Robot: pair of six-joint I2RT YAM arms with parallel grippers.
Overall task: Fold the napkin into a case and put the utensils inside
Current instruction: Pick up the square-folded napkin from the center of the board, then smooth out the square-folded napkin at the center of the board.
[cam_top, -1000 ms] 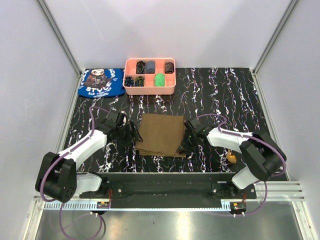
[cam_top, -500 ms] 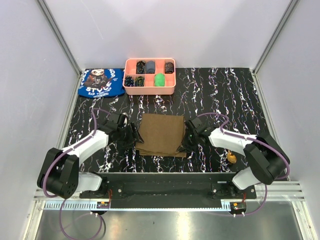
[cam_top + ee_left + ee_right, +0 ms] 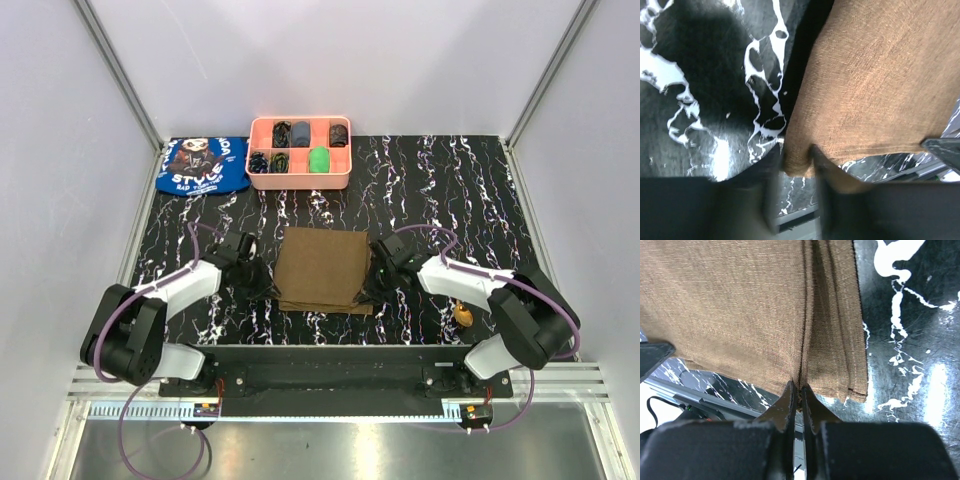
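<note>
The olive-brown napkin (image 3: 320, 268) lies folded flat on the black marbled table, layered along its near and right edges. My left gripper (image 3: 262, 285) is at its near-left corner. In the left wrist view the left gripper (image 3: 795, 152) is shut on a bunched corner of the napkin (image 3: 870, 90). My right gripper (image 3: 368, 290) is at the near-right edge. In the right wrist view the right gripper (image 3: 800, 389) pinches a ridge of the napkin (image 3: 740, 310). One small gold-brown utensil (image 3: 463, 315) shows beside the right arm, partly hidden by it.
A pink compartment tray (image 3: 300, 184) with small dark and green items stands at the back. A blue printed cloth (image 3: 203, 165) lies to its left. White walls close in both sides, and a metal rail runs along the near edge.
The left gripper has slid in to the napkin's near-left corner and closed on it. The right gripper has tightened on the near-right edge. The napkin has hardly shifted.
</note>
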